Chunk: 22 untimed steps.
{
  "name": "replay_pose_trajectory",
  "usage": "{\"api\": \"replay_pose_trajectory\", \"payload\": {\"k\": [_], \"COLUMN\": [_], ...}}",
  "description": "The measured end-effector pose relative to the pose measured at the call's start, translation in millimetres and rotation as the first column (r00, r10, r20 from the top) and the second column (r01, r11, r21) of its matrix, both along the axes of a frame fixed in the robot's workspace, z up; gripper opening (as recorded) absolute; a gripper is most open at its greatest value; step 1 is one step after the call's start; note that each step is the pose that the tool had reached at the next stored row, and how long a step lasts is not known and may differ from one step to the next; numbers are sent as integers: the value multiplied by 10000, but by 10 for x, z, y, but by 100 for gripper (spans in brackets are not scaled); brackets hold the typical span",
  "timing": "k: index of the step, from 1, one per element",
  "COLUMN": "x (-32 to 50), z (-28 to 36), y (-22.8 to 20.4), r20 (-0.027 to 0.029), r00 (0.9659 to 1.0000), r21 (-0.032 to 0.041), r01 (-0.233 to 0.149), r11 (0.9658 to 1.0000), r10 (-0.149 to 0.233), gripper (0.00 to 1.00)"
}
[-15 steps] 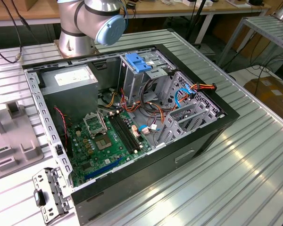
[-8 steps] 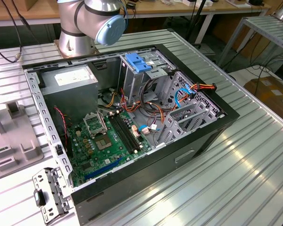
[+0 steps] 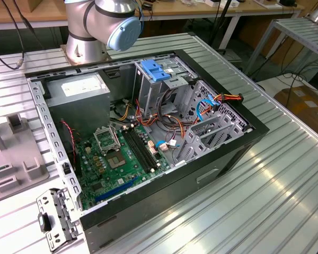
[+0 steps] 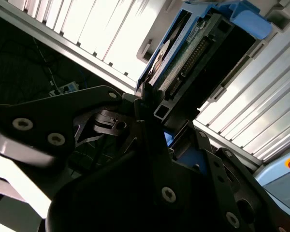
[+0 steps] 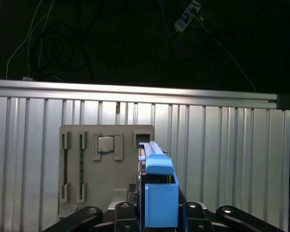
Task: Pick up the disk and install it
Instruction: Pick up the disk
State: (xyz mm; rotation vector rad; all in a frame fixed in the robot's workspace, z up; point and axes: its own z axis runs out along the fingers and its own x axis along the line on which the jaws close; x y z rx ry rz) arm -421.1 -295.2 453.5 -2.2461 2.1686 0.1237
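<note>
Flat silver-metal hard drive with blue plastic side rails (image 4: pixel 183 58), turned on edge, connector row and green circuit board exposed. Gripped at one end by the tool (image 4: pixel 147 106).

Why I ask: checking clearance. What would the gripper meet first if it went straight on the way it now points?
Probably the grey plastic fixture tray on the ribbed aluminium table: in the first wrist view the gripper, holding the blue-railed silver disk, points at its slot. Depth is unclear.
</note>
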Motion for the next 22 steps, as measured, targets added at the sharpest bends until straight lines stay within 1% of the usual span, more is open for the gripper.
{"api": "replay_pose_trajectory", "payload": {"k": [22], "x": [0], "z": [60], "y": [0], "r20": [0], "r00": [10000], "r21": [0], "r01": [0], "r11": [10000], "r10": [0], "gripper": [37]}}
